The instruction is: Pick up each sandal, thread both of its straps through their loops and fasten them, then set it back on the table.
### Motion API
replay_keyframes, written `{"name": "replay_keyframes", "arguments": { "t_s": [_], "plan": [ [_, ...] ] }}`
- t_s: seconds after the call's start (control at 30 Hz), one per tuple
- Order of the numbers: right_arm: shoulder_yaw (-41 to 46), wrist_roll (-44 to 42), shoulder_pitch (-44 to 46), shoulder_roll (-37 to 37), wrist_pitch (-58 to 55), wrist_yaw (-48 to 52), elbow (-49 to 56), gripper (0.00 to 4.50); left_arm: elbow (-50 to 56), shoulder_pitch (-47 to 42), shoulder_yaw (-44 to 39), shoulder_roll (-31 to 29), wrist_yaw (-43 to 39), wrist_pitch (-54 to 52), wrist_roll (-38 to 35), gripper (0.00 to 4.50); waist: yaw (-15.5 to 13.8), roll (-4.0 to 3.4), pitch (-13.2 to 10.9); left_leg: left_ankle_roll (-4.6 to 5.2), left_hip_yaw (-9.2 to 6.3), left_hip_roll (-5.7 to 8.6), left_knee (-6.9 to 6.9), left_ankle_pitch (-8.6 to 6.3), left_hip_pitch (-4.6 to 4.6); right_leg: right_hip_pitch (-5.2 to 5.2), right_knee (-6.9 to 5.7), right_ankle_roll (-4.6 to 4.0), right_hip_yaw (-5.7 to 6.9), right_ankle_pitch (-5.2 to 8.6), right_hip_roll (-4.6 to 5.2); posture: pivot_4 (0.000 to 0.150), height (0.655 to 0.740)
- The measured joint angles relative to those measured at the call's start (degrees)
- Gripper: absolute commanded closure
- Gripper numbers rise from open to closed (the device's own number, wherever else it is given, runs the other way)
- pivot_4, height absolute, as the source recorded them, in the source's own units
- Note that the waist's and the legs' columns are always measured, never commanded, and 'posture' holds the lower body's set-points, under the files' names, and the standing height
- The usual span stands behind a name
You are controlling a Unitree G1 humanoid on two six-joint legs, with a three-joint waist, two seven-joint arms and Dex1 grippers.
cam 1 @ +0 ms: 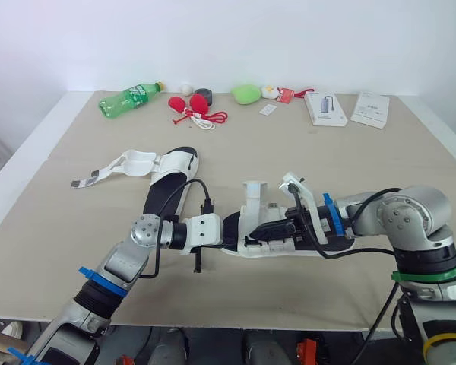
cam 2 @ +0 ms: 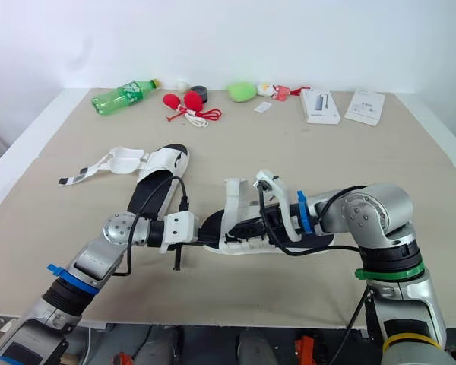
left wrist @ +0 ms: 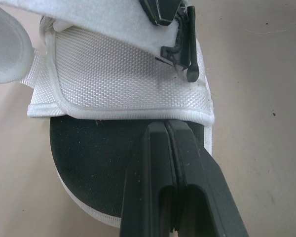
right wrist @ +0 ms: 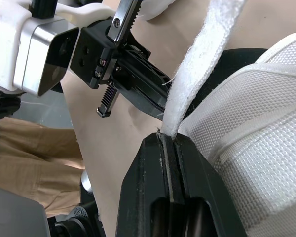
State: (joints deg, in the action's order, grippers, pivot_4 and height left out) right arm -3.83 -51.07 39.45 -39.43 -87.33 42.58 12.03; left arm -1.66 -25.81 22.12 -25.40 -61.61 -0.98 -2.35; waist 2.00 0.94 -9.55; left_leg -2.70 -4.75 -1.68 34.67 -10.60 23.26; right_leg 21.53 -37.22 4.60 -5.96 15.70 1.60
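I'm judging us partway through the first sandal point(cam 1: 273, 249): it's sitting low at the table point(cam 1: 365, 160) between both inward-reaching arms, straps looking unfastened, while the second sandal point(cam 1: 169, 171) is lying farther back, straps splayed (untouched, I'd say). My right gripper point(right wrist: 168, 138) is clamping a white strap point(right wrist: 197, 74). My left gripper point(left wrist: 165, 127), jaws together, is pressing against the black footbed point(left wrist: 89, 163).

Closed end effector point(left wrist: 168, 129) over sandal point(left wrist: 123, 74) insole
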Motion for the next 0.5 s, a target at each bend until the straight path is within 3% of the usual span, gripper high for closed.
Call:
{"name": "replay_keyframes", "arguments": {
  "t_s": [0.5],
  "plan": [
    [-5.1, 2.7, -0.5, -3.8, 6.7, 2.8, 2.2, 4.48, -0.1, 0.0, 0.1, 0.1, 0.1, 0.0, 0.1, 4.50, 0.0, 0.01, 0.0, 0.00, 0.00, 0.00, 0.00, 0.00, -0.01, -0.03, 0.04, 0.01, 0.01, 0.01, 0.01, 0.150, 0.7400]
  ]
}}
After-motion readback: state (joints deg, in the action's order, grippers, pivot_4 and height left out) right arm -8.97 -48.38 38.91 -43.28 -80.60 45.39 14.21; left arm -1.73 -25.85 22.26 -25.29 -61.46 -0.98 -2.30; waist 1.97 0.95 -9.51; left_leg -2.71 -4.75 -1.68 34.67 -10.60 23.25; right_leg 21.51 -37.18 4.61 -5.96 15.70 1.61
